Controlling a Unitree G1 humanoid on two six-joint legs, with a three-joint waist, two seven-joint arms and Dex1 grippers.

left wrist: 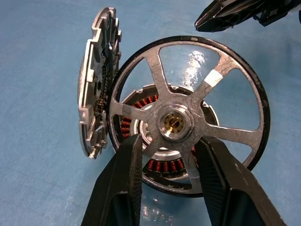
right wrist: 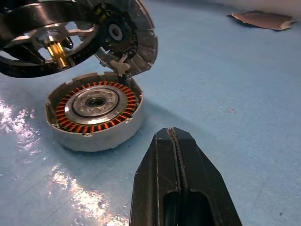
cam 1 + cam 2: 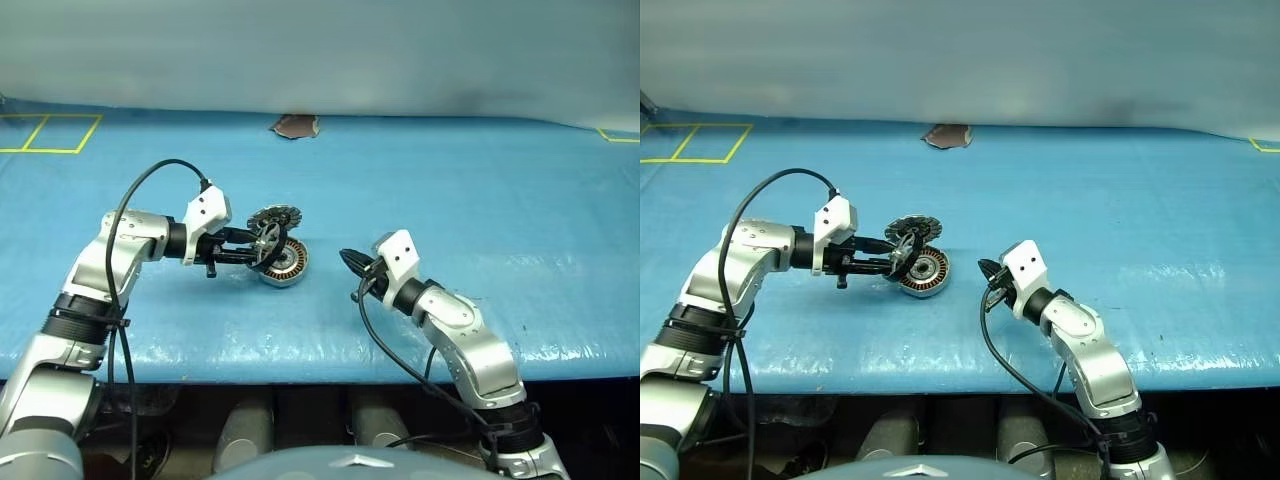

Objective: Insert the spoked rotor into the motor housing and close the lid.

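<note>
Non-task items on the blue bench

The bench has a blue sheet-like top with glossy glare patches, one to the left of the shut right jaws in the right wrist view. A torn brown-grey scrap lies flat at the far edge, well beyond both sets of jaws, roughly between them and nearer the left set's side. Yellow tape lines form boxes at the far corner, well outside the left jaws. More yellow tape sits at the opposite far corner, well beyond the right jaws. A pale wall rises behind the bench.
</note>
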